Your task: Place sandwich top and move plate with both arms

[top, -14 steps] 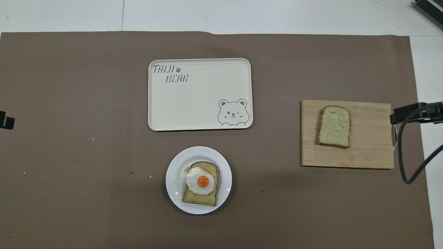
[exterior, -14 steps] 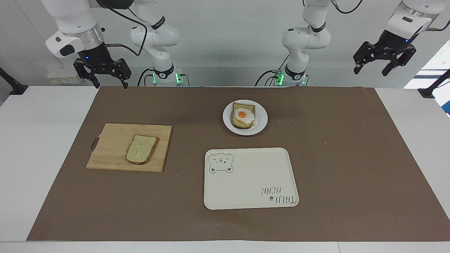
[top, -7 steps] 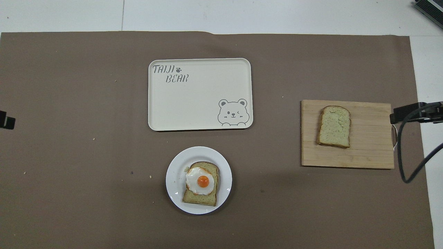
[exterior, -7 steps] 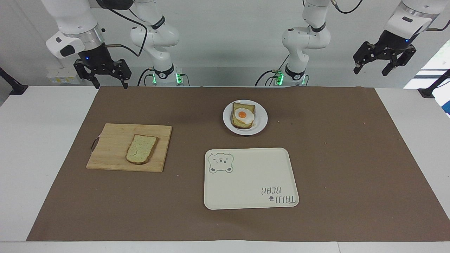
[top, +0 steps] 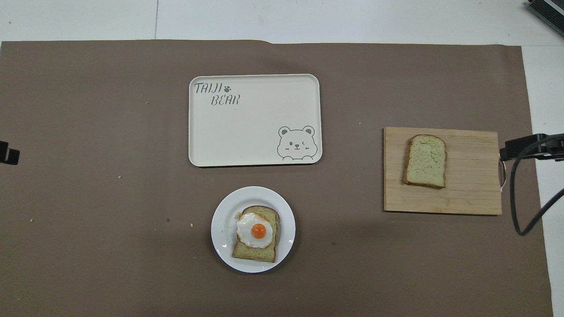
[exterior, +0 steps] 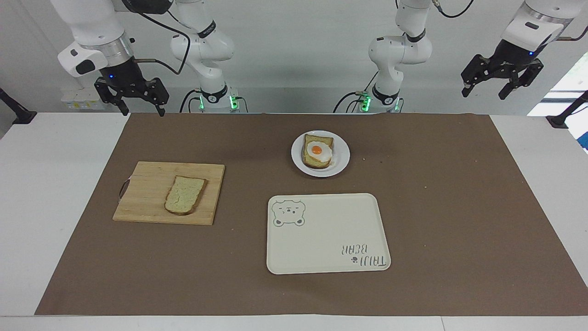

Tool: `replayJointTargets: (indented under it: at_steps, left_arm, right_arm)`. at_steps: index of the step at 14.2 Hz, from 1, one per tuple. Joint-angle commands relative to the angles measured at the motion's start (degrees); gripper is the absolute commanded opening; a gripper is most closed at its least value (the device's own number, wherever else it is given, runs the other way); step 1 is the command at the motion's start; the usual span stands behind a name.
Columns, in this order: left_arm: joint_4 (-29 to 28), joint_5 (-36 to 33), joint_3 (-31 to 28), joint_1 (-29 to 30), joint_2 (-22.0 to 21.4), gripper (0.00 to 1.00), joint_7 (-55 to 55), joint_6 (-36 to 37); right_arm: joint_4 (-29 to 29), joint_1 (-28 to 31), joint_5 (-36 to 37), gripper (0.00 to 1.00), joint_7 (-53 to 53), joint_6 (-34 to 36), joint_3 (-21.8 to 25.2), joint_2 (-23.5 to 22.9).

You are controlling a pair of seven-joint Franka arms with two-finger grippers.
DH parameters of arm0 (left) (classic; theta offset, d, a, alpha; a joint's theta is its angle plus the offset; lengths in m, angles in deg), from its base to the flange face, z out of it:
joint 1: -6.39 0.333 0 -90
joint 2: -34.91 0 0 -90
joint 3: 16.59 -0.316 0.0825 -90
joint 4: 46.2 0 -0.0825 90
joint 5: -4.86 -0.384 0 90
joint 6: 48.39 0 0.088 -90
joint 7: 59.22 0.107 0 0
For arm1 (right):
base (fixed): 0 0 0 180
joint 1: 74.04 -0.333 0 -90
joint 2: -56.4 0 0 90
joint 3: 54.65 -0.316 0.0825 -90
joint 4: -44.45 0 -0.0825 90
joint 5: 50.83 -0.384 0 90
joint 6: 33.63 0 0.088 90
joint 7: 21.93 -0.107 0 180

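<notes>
Above table ends: both pincers (exterior: 136, 99) (exterior: 498, 80) raised, spread.

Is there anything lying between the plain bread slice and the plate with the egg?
Only wooden board and bare brown mat separate the sandwich top from the plate, clearest in the overhead view.

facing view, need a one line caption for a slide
Both arms wait raised, right pincer and left pincer open; sandwich top on cutting board, egg toast on plate.
</notes>
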Motion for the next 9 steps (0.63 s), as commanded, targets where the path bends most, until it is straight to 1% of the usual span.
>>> replayJointTargets:
  at_steps: [1, 9]
  left_arm:
    - [-2.18, -0.40, 0.68, 0.77, -1.64, 1.00, -0.34, -1.12]
    - [-2.18, -0.40, 0.68, 0.77, -1.64, 1.00, -0.34, -0.94]
  right_arm:
    - [-3.04, 1.41, -0.89, 1.00, 2.02, -1.27, -0.22, 2.26]
    - [-3.75, 2.64, -0.97, 1.00, 2.11, -1.10, -0.22, 2.70]
